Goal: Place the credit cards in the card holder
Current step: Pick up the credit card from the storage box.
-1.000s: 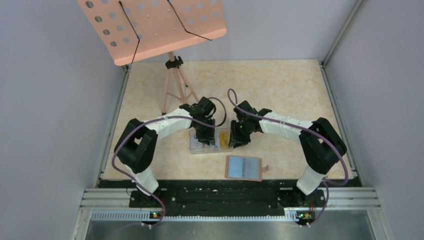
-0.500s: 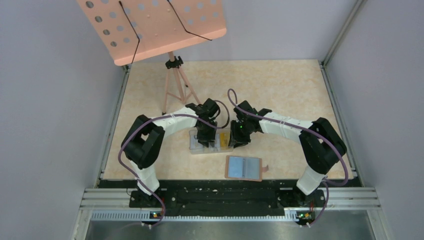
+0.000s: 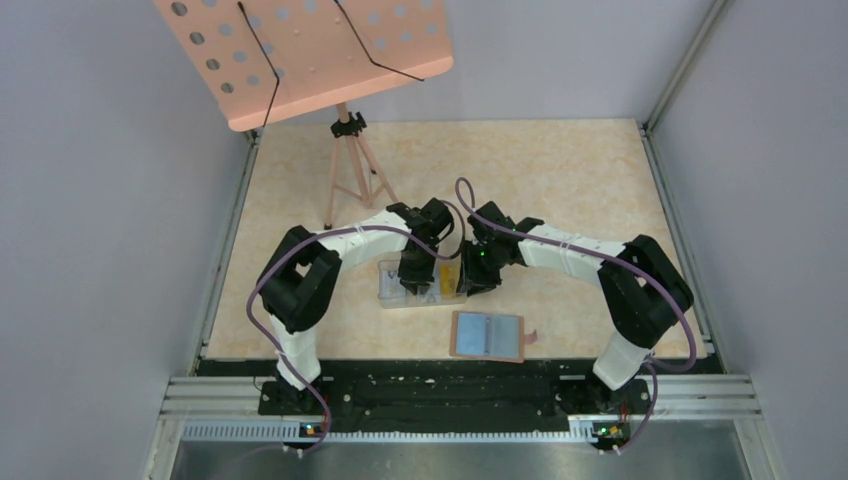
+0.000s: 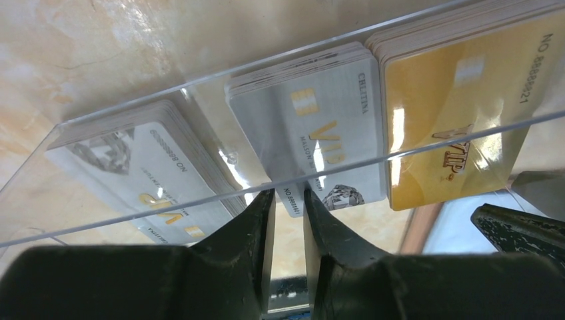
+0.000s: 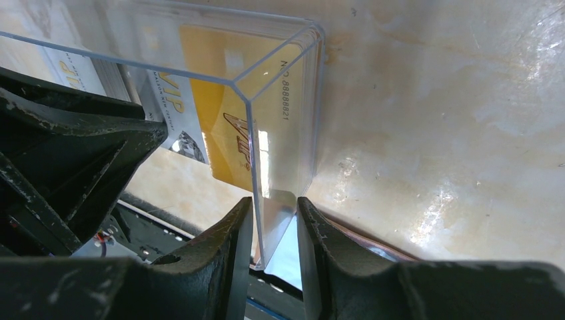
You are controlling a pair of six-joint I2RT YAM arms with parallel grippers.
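Observation:
The credit cards stand in three stacks inside a clear plastic box (image 3: 400, 292): pale stack (image 4: 140, 173), grey stack (image 4: 320, 127), yellow stack (image 4: 460, 113). My left gripper (image 4: 286, 200) is over the box's near wall at the grey stack's lower corner. Its jaws are a narrow gap apart with nothing clearly held. My right gripper (image 5: 274, 207) is part open around the box's clear corner wall (image 5: 283, 167), next to the yellow cards (image 5: 226, 127). The card holder (image 3: 488, 336) lies open, bluish faces up, in front of the box, apart from both grippers.
A pink perforated music stand (image 3: 300, 55) on a tripod (image 3: 350, 170) stands at the back left. A black rail (image 3: 450, 385) runs along the table's near edge. Grey walls close in the left and right sides.
My left arm's elbow has swung right and its gripper has turned slightly over the box. The right arm, the box and the card holder have not moved.

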